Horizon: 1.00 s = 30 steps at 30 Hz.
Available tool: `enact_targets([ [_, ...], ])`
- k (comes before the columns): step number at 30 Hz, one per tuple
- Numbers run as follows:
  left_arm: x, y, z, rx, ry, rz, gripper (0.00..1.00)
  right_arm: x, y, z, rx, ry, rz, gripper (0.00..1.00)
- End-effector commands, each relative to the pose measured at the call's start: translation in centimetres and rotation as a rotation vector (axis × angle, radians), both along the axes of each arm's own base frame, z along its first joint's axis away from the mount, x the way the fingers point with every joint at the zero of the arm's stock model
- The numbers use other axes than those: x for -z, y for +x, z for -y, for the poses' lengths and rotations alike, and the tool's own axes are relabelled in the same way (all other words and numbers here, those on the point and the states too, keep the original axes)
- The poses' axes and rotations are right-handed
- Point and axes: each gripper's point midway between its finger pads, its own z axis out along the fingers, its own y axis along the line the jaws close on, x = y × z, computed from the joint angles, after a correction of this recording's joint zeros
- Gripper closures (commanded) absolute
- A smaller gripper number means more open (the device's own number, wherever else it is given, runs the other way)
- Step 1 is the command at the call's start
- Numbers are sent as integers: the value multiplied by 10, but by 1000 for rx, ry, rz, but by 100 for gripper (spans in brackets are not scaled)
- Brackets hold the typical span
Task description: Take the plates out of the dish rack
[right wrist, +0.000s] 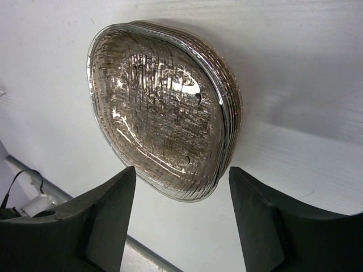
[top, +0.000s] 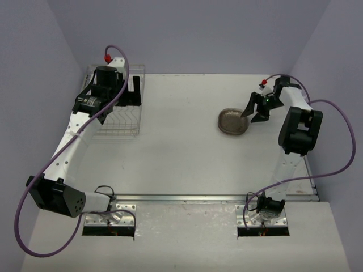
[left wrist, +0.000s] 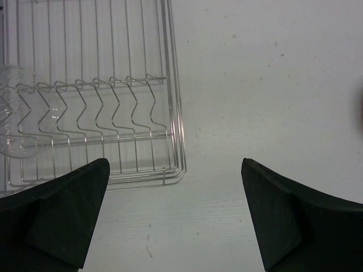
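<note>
The silver wire dish rack (top: pixel 116 116) stands at the far left of the table. In the left wrist view the rack (left wrist: pixel 113 102) fills the upper left, with one clear translucent plate (left wrist: pixel 14 122) standing in its slot wires at the left edge. My left gripper (top: pixel 132 93) is open and empty (left wrist: pixel 174 192), above the table just beside the rack's corner. A stack of several smoky grey-brown plates (top: pixel 232 121) lies on the table at the right. My right gripper (top: pixel 255 110) is open (right wrist: pixel 181 190), with the stack's (right wrist: pixel 159 107) near edge between its fingers, not gripped.
The white table (top: pixel 181 153) ends in a metal strip (top: pixel 215 198) at the near edge by the arm bases. Purple-grey walls close in the back and sides. The right arm's elbow (top: pixel 298 130) stands right of the stack.
</note>
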Motion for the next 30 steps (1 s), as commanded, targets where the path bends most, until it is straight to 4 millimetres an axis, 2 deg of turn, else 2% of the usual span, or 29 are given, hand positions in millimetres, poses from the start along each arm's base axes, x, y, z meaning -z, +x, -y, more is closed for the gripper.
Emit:
enact_targets([
  [1,-36,6,-46,-161,52,83,2,-58,12,1,-23,-83,160,29],
  [6,-42,8,-114,-236,186,24,8,-85,11,-4,-48,-153,259,11],
  [8,-43,9,-131,-244,260,17,8,-92,8,-11,-66,-173,290,1],
  [10,-38,11,-157,-261,373,-16,9,-101,0,-24,-101,-204,337,1],
  [12,-30,13,-174,-272,423,-60,11,-95,-10,-34,-131,-224,346,1],
  [14,-17,17,-197,-273,460,-115,13,-105,-15,-48,-162,-260,410,1],
  [19,7,19,-244,-319,529,-166,24,-94,-48,-80,-240,-286,434,1],
  [20,18,20,-251,-330,524,-193,28,-92,-55,-87,-251,-282,440,1],
  [22,39,19,-262,-375,502,-238,45,-84,-66,-96,-261,-268,440,1],
  [23,44,19,-266,-400,499,-243,49,-82,-70,-99,-265,-258,441,1],
  [25,62,14,-269,-430,493,-264,50,-78,-77,-103,-267,-236,444,1],
  [30,83,23,-260,-421,410,-252,50,-73,-81,-104,-284,-234,434,1],
])
